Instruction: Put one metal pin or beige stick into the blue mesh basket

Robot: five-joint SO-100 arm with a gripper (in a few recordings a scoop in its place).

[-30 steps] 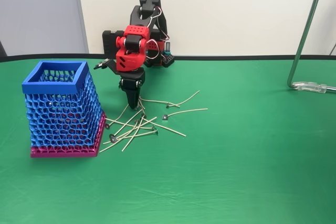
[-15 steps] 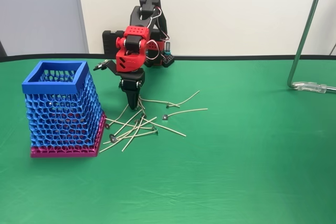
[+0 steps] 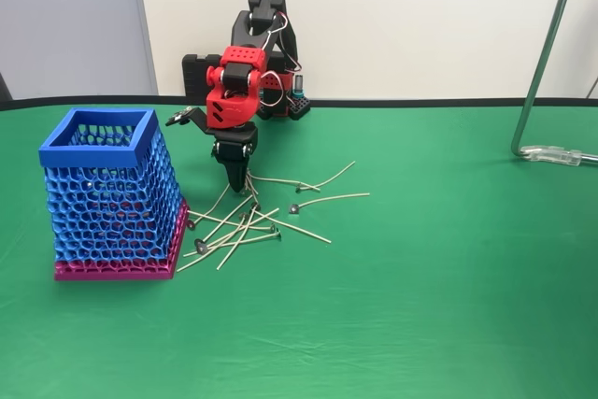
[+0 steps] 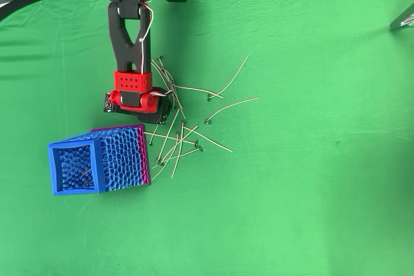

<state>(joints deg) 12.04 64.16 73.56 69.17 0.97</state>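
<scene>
Gripper point(image 3: 236, 181) pointed down into the sticks point(image 3: 245, 228); jaw state unclear.
Thin, light, bendy, they likely needed a mid-shaft pinch; the blue mesh basket point(image 3: 110, 195) stood at nine o'clock on the table point(image 3: 430, 306).

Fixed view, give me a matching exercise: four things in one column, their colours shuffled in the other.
1. basket rim
2. basket base
3. table cloth
4. sticks

a. green
b. beige
c. blue
d. magenta

Pairs: 1-c, 2-d, 3-a, 4-b
</scene>
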